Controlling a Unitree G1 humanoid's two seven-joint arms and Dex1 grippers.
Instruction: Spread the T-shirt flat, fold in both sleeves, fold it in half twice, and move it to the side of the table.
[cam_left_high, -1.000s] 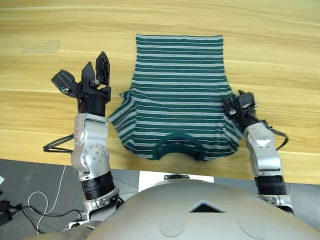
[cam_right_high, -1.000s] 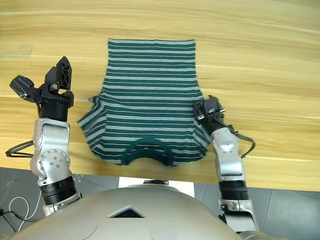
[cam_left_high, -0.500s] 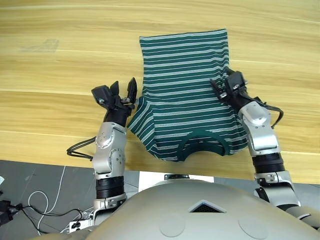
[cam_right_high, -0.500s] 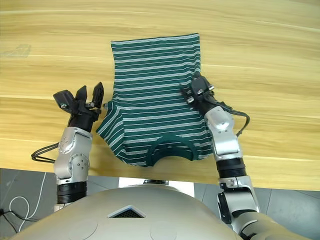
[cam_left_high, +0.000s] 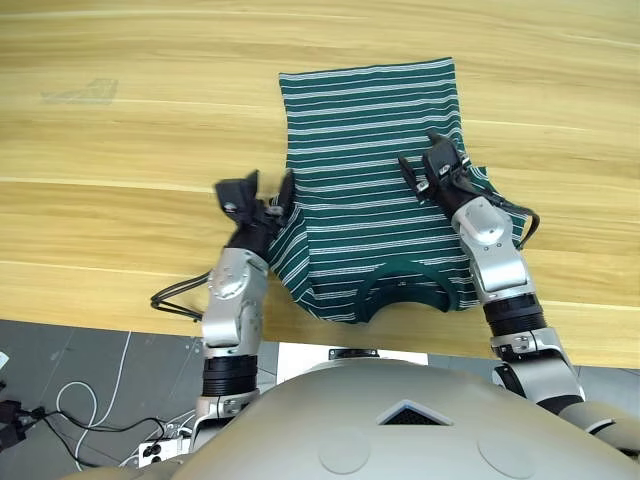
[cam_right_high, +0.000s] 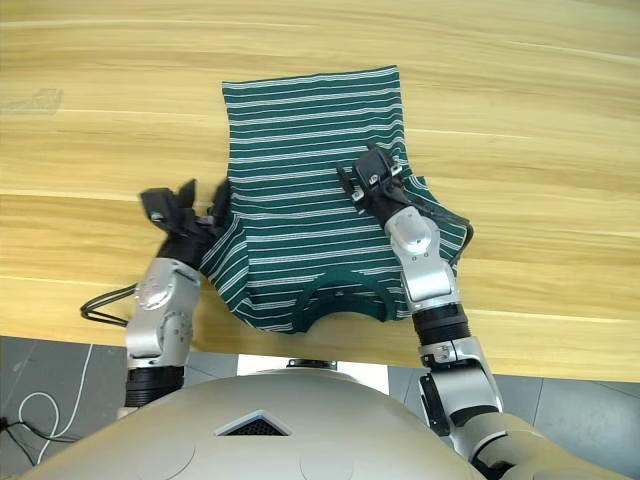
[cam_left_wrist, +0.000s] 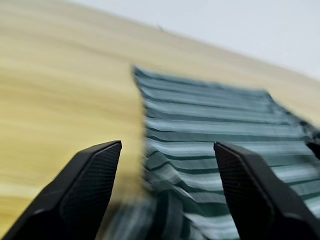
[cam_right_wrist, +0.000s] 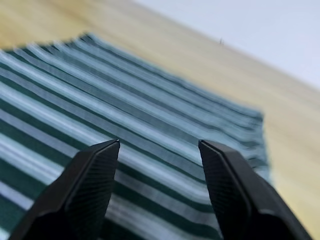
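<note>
Left pincer (cam_left_high: 263, 190), right pincer (cam_left_high: 424, 160) agape over T-shirt (cam_left_high: 360, 110)

the right arm (cam_left_high: 492, 245) hides part of the t-shirt (cam_left_high: 365, 140) near one shoulder and sleeve.

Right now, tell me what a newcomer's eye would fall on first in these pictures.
The green striped T-shirt draws the eye first, lying in the middle of the pale wooden table with its collar toward the robot. Next come the two black grippers, both open: the left gripper at the bunched left sleeve, the right gripper above the shirt's right side.
</note>
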